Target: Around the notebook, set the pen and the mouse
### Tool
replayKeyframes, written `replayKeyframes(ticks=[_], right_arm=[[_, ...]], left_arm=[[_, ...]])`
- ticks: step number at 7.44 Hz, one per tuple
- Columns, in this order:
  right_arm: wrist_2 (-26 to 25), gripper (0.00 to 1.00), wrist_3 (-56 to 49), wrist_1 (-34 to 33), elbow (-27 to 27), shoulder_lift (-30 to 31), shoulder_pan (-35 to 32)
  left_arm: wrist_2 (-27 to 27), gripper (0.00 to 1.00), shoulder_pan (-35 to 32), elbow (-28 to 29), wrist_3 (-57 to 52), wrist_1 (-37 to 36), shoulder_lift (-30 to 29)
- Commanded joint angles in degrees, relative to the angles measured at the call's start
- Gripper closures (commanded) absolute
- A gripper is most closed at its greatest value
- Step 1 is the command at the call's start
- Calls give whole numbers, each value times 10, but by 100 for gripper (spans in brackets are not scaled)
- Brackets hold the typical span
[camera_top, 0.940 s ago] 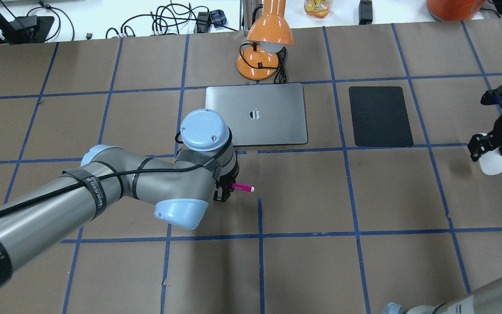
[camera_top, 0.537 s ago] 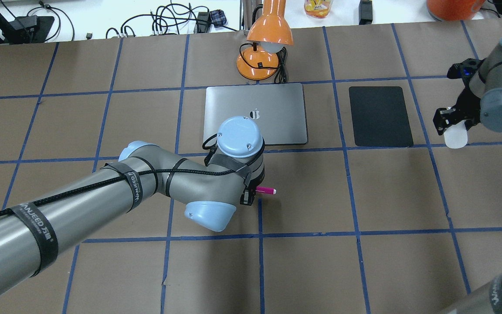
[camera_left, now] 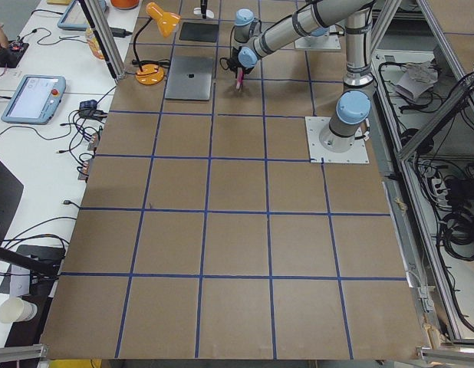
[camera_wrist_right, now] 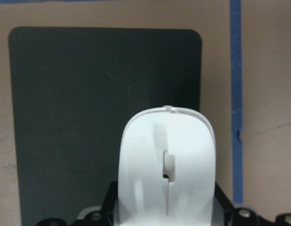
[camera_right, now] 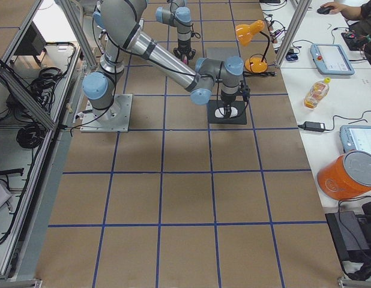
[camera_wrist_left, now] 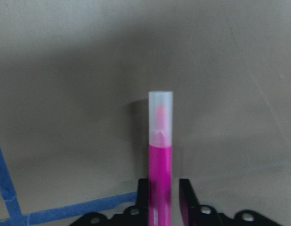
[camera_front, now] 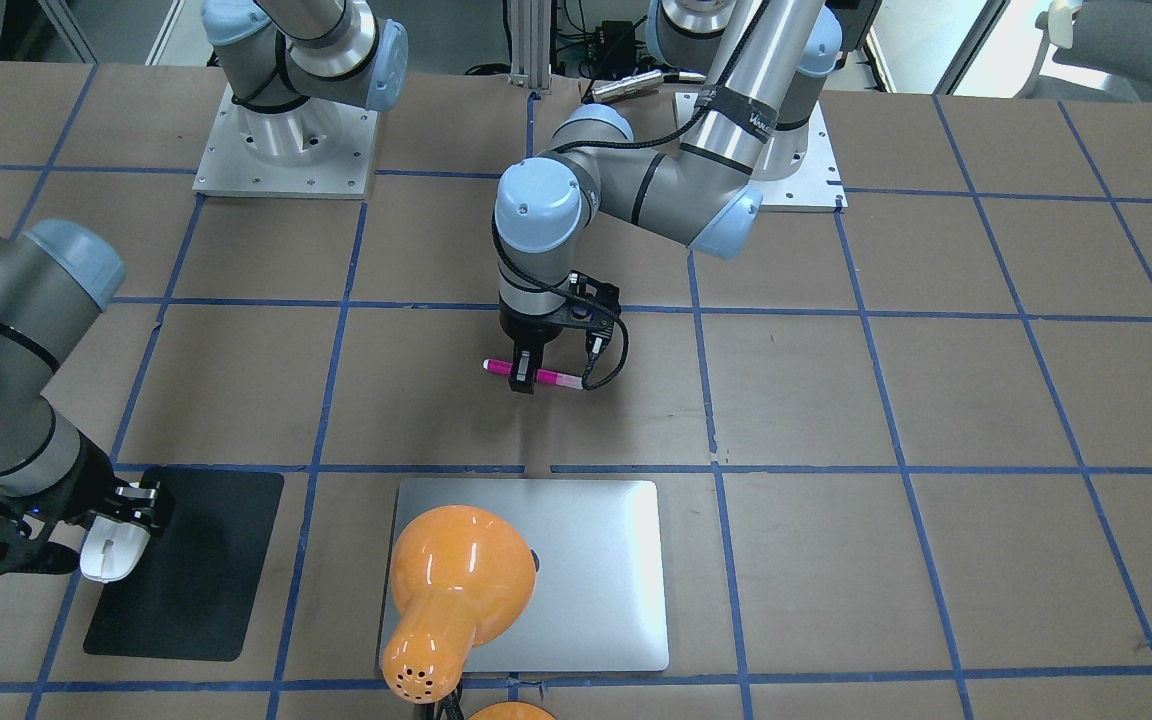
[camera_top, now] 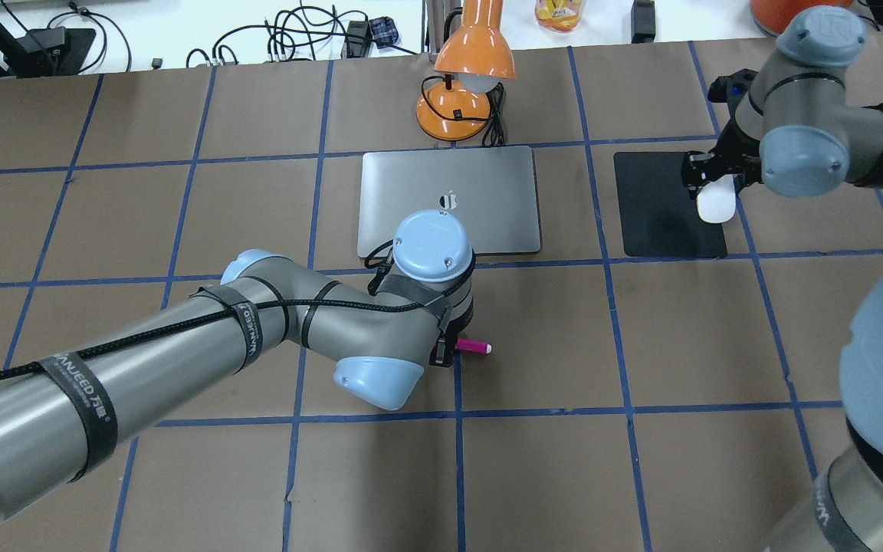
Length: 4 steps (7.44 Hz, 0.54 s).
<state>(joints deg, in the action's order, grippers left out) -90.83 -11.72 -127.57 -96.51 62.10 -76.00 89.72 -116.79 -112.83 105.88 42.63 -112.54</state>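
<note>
- The pen [camera_front: 558, 378] is light, stiff and thin. The left fingers [camera_wrist_left: 185, 195] have opened around it mid-barrel at centre frame in the front view, near the notebook [camera_top: 487, 192] but apart from it.
- The mouse [camera_top: 716, 203] looks smooth and probably slippery. The right fingers [camera_front: 143, 497] clamp its sides over the black pad [camera_top: 656, 222], upper right of the overhead view.

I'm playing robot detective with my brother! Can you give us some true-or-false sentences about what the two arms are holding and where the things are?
1. The left pincer has just let go of the pen. True.
2. The mouse is lying on the notebook. False: the right pincer holds it over the black pad, beside the notebook.
3. The orange lamp stands right by one edge of the notebook. True.
4. The pen is resting on top of the notebook. False: it is on the bare brown table, apart from the notebook, on the robot's side.
</note>
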Motion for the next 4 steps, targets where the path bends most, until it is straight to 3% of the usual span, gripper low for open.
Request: replayKeyframes(ticks=[1, 2, 4], right_arm=[[8, 68, 28, -2, 11, -21, -18], [20, 66, 28, -4, 13, -29, -19], [25, 64, 23, -15, 16, -42, -19]], left_arm=[[5, 0, 1, 10, -53, 10, 29], [4, 0, 8, 27, -173, 60, 50], [5, 0, 40, 121, -387, 307, 107]])
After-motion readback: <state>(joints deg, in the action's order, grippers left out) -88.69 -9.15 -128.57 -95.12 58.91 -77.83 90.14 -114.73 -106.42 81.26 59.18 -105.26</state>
